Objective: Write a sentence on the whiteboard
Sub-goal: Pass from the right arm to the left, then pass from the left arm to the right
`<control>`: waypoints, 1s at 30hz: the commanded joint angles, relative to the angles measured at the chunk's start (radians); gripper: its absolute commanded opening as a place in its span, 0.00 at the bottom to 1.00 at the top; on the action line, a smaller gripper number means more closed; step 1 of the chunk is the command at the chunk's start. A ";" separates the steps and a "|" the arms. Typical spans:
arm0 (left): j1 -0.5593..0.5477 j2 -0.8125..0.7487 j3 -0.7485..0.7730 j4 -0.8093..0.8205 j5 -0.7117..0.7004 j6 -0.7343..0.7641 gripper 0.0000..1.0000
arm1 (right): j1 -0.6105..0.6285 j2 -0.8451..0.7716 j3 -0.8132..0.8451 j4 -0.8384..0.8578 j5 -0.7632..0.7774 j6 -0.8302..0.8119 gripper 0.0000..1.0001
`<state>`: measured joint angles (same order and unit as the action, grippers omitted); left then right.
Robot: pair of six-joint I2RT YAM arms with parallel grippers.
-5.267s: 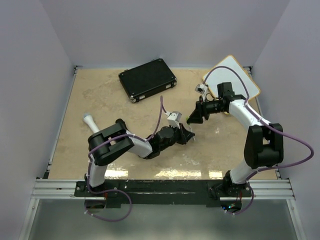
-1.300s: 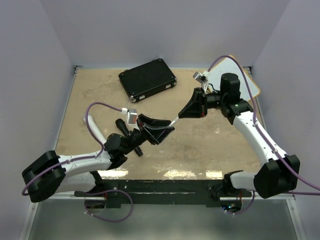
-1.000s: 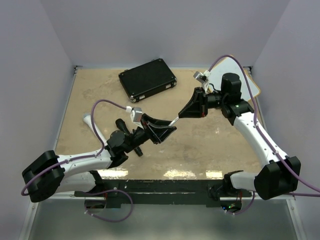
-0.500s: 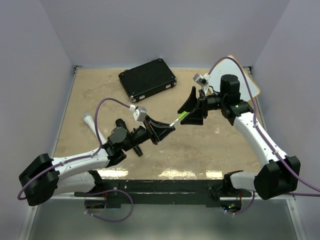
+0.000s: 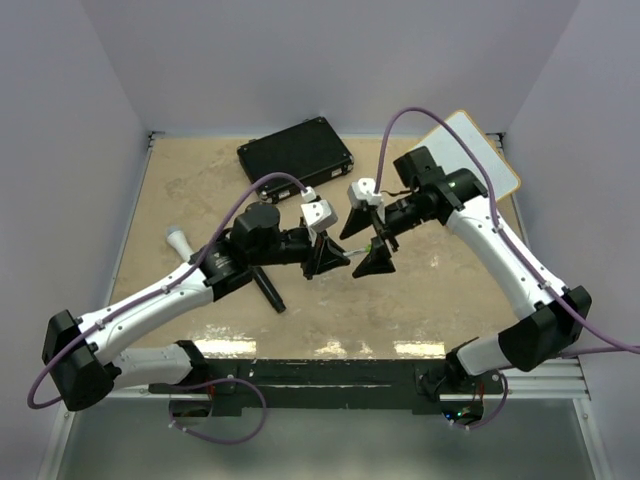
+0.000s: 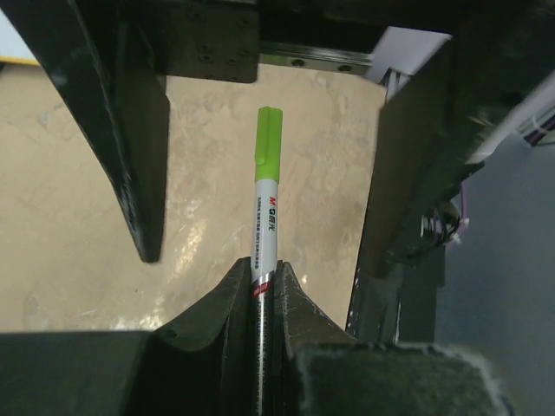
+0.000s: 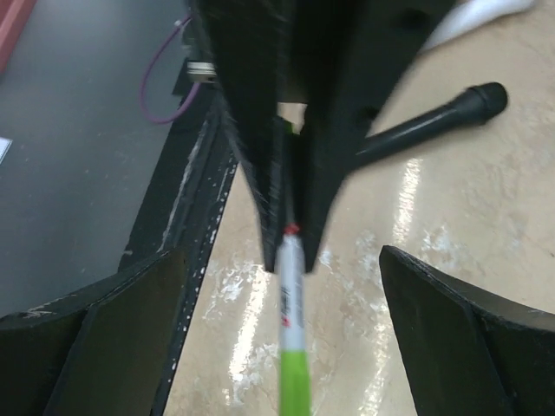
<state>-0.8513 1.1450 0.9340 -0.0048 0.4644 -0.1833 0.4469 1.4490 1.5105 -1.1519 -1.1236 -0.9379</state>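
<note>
The left claw (image 6: 264,276) pinches a white pen (image 6: 266,199) with a green cap. The right claw (image 5: 367,240) is wide open, one finger on each side of the cap. The whiteboard (image 5: 480,155), white with an orange edge, lies upper right, partly under the right arm (image 5: 500,250).

Top view: bright, even, soft overhead light. White glare patches along the near edge of the worktop (image 5: 200,180); shadows faint. Left wrist: marker (image 6: 265,208) sharp, lettering readable; left pincer (image 6: 263,270) underexposed, near-black. Right wrist: soft overall, left pincer blurred, glare streaks on worktop.
</note>
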 commanded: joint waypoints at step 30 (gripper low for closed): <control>0.063 -0.018 0.189 -0.348 0.036 0.233 0.67 | 0.108 -0.015 -0.096 0.030 0.011 0.036 0.00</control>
<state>-0.8352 1.2484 1.1954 -0.4641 0.4843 0.1478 0.5503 1.5024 1.4399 -1.1282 -1.0500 -0.8928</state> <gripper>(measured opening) 0.419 0.139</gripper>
